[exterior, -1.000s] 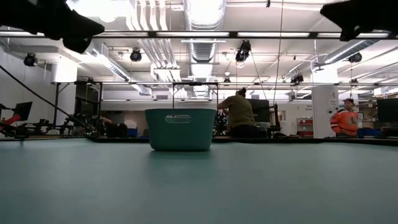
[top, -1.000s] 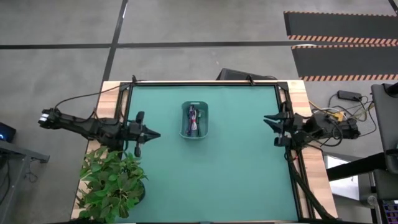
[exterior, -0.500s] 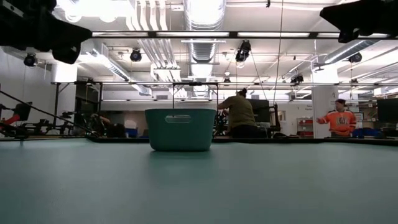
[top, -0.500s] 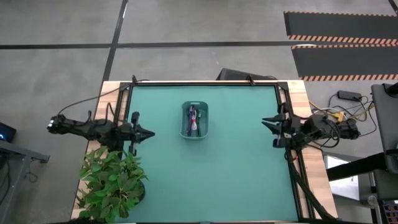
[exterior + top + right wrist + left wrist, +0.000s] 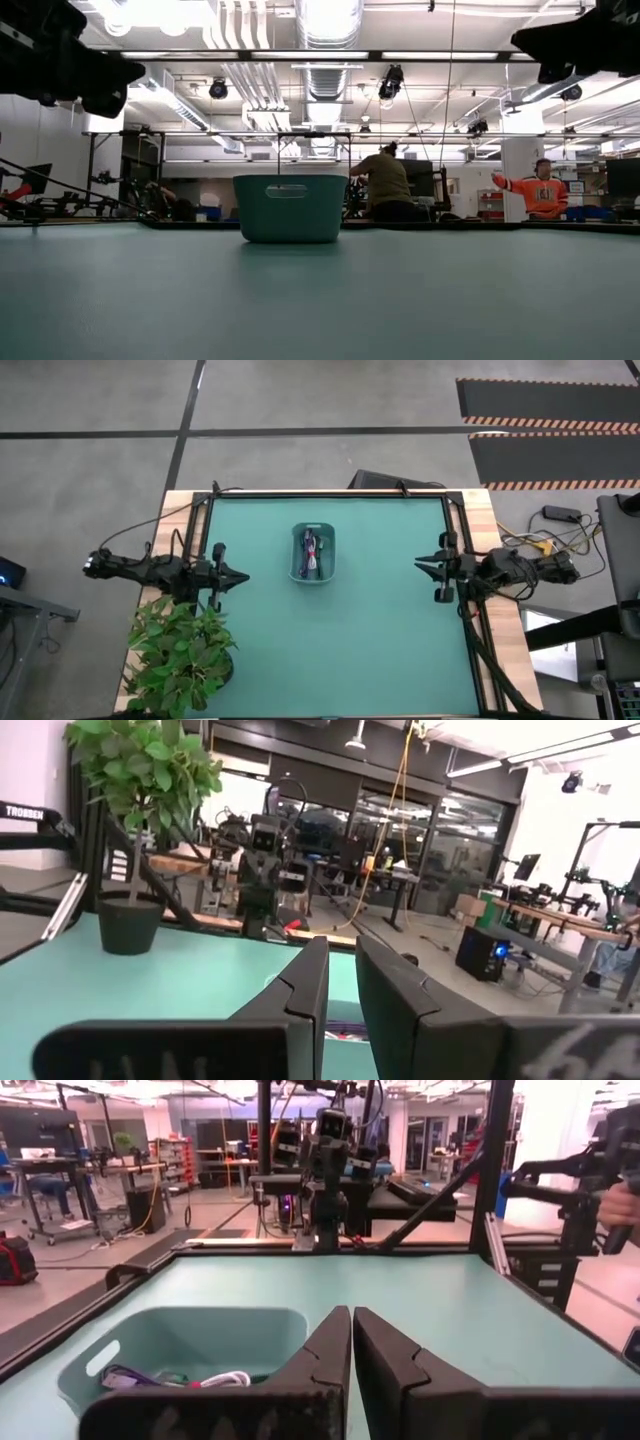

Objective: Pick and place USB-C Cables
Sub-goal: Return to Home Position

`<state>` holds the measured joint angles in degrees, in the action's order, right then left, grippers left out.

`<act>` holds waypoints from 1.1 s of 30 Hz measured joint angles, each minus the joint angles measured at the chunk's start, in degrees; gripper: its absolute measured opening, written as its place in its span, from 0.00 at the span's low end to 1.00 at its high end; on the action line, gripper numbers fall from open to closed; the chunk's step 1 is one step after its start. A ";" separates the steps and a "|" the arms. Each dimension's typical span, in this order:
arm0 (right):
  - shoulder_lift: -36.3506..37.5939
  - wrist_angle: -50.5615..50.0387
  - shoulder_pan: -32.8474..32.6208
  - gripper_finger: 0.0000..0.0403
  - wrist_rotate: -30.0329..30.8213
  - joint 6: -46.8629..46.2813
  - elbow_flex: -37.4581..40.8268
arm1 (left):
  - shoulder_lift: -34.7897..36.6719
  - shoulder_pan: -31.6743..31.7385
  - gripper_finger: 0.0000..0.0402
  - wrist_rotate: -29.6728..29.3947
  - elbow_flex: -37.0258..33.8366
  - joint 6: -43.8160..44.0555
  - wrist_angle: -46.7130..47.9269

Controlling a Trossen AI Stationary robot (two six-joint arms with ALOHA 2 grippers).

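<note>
A teal bin (image 5: 314, 553) stands on the far middle of the green table, also seen in the low view (image 5: 290, 208). The USB-C cables (image 5: 313, 550) lie bundled inside it. The left wrist view shows a white bundle (image 5: 225, 1378) and a purple one (image 5: 120, 1376) on the bin's floor; the others cannot be told apart. My left gripper (image 5: 245, 577) hovers left of the bin, shut (image 5: 352, 1315) and empty. My right gripper (image 5: 418, 564) hovers near the table's right edge, its fingers a narrow gap apart (image 5: 342, 945), holding nothing.
A potted plant (image 5: 180, 660) stands at the table's near left corner, just beside my left arm, and shows across the table in the right wrist view (image 5: 135, 780). A black frame (image 5: 330, 494) rims the mat. People work in the room behind (image 5: 385, 185).
My left gripper has drawn back a little toward the table's left edge. My right gripper has moved slightly inward from the right edge toward the bin and turned about its axis. The bin and cables have stayed put.
</note>
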<state>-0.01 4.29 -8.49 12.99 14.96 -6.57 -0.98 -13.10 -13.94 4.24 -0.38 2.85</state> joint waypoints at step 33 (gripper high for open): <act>-0.55 5.01 0.02 0.12 11.52 0.04 5.91 | -2.01 0.00 0.00 -0.15 -3.90 -0.07 -6.11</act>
<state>-0.56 9.30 -8.47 24.51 15.00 -0.67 -2.99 -13.10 -14.09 0.34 -0.45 -3.26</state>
